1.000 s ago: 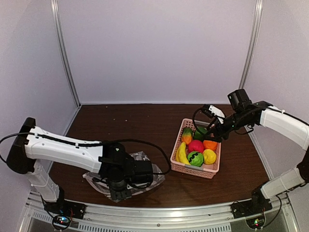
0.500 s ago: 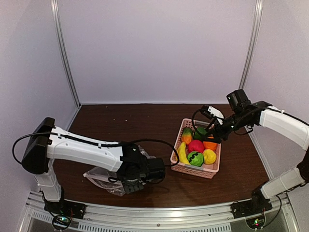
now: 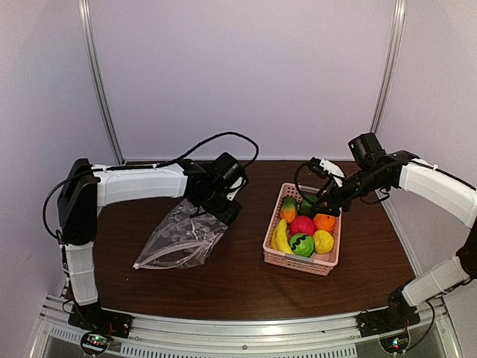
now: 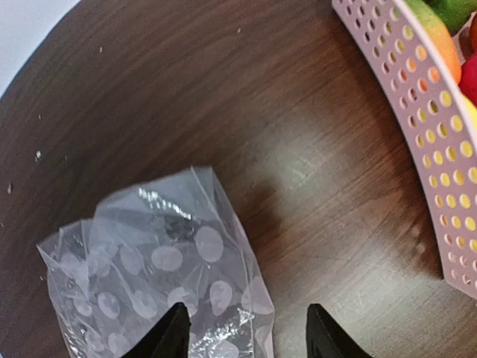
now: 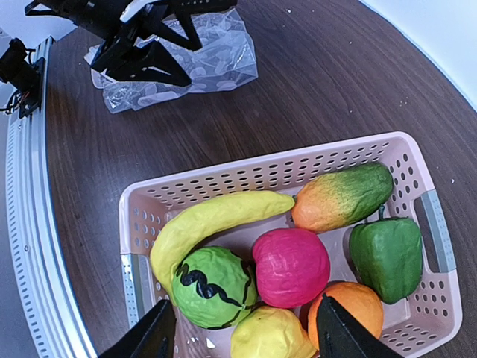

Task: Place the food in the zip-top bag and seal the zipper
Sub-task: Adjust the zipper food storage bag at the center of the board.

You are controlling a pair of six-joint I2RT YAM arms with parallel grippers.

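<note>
None of the food (image 5: 291, 265) is bagged yet (every piece sits in the pink basket (image 5: 223, 175)). The zip-top bag (image 3: 182, 237) lies on the table (image 3: 238, 287) just below the left gripper (image 4: 246, 324), whose jaws are wide and empty. The right gripper (image 5: 242, 328) hovers wide over the basket. Filling and sealing are both left.

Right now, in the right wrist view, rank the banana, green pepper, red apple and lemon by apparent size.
1. banana, longest.
2. green pepper and red apple: about alike, not ranked.
3. lemon: looks smallest, but the picture's edge cuts it off.
</note>
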